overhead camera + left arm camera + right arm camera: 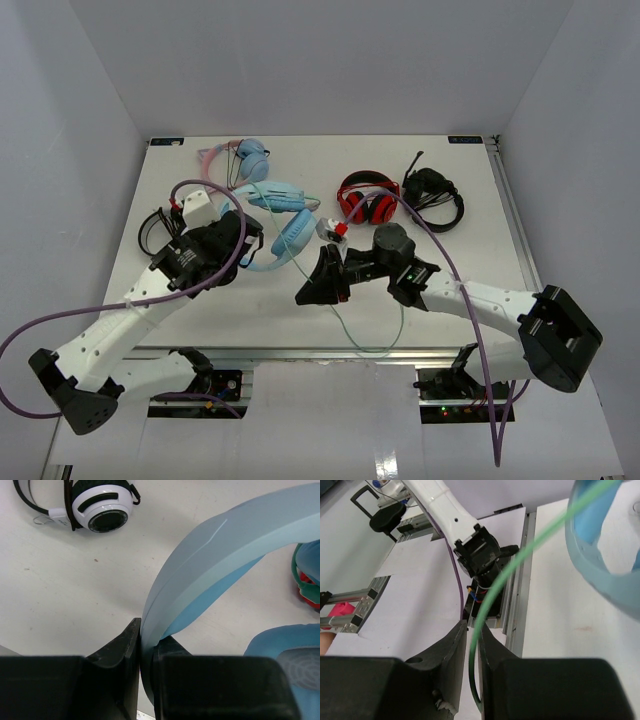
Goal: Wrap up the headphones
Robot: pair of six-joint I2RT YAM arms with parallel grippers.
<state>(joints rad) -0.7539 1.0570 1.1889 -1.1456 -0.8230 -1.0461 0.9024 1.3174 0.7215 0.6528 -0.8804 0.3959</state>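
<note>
This is a robot lab. A white table (200,315) sits inside a box of plain white walls (80,140) on the left, right and far sides. Two white robot arms, the left arm (120,325) and the right arm (490,300), are bolted at the near edge, by a metal rail (300,357). A long purple cable (55,322) loops off the left arm. The left arm holds light-blue headphones up off the table, and on the far half lie a red pair (366,203) and a black pair (437,195), set out like test things.
</note>
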